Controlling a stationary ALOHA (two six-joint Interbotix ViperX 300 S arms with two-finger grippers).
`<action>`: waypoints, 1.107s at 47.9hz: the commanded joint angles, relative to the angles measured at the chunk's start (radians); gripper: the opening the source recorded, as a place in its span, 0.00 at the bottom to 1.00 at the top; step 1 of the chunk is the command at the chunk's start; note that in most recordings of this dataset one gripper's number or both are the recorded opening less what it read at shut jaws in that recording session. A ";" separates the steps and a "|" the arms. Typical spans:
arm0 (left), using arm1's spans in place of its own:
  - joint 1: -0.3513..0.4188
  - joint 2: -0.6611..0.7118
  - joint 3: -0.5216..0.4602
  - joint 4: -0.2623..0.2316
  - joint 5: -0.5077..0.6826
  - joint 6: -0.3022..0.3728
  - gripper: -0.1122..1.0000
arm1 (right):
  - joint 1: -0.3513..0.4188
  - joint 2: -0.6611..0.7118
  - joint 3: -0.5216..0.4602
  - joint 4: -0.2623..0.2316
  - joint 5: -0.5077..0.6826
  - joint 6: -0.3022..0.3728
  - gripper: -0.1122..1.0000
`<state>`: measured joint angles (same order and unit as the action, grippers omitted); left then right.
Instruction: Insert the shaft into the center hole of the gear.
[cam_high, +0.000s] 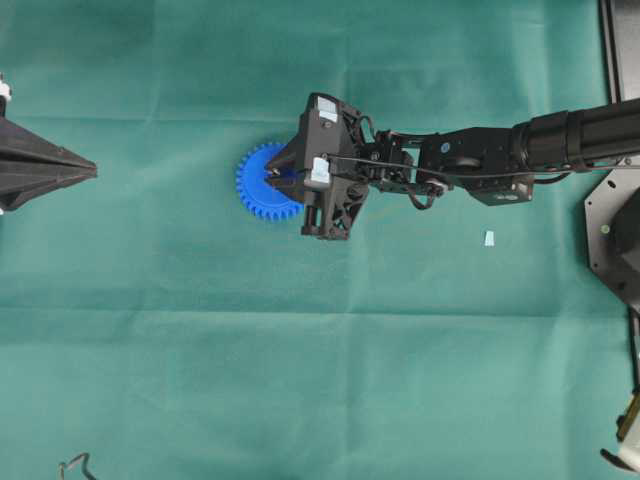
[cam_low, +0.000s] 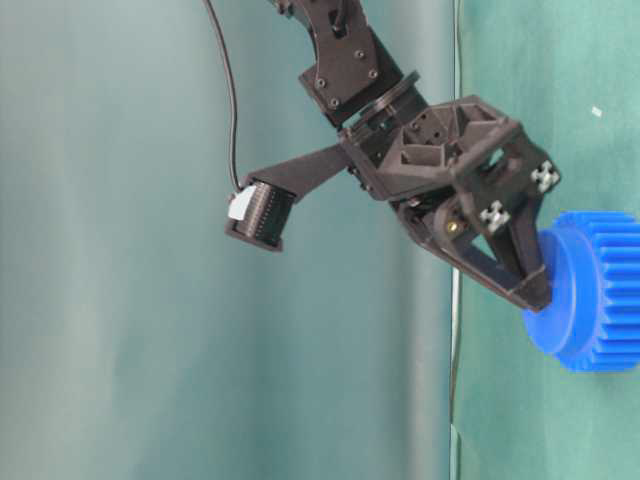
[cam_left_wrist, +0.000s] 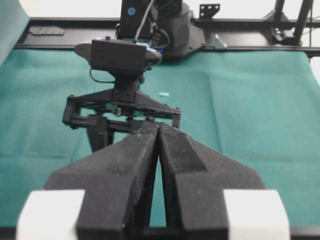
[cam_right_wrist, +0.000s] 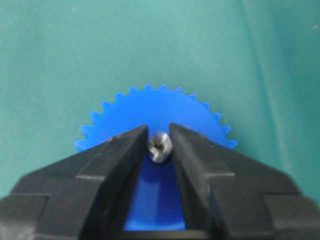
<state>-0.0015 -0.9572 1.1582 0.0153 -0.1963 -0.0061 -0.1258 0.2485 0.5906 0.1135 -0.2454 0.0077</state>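
Observation:
The blue gear (cam_high: 258, 185) lies flat on the green cloth; it also shows in the table-level view (cam_low: 600, 300) and the right wrist view (cam_right_wrist: 160, 107). My right gripper (cam_high: 275, 178) reaches over the gear's hub, fingertips down on it (cam_low: 537, 295). In the right wrist view the right gripper (cam_right_wrist: 159, 130) is shut on the small silver shaft (cam_right_wrist: 160, 146), which stands upright at the middle of the hub. The center hole is hidden under the shaft. My left gripper (cam_high: 90, 172) is shut and empty at the far left, its tips (cam_left_wrist: 158, 126) pointing toward the right arm.
A small pale bluish-white scrap (cam_high: 489, 238) lies on the cloth right of the gear, also in the left wrist view (cam_left_wrist: 164, 94). Black frame rails (cam_high: 612, 40) and an arm base (cam_high: 610, 230) stand at the right edge. A bent wire piece (cam_high: 75, 465) lies at the bottom left.

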 joint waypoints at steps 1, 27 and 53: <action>-0.002 0.006 -0.023 0.003 -0.005 0.000 0.10 | 0.000 -0.012 -0.015 0.002 -0.005 0.002 0.65; 0.000 0.006 -0.025 0.003 -0.005 0.000 0.10 | 0.000 -0.132 -0.015 -0.005 0.054 -0.011 0.91; -0.002 0.006 -0.025 0.003 -0.005 0.000 0.10 | 0.002 -0.359 0.054 -0.032 0.057 -0.008 0.91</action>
<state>-0.0015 -0.9572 1.1566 0.0153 -0.1963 -0.0046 -0.1258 -0.0798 0.6489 0.0828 -0.1718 -0.0015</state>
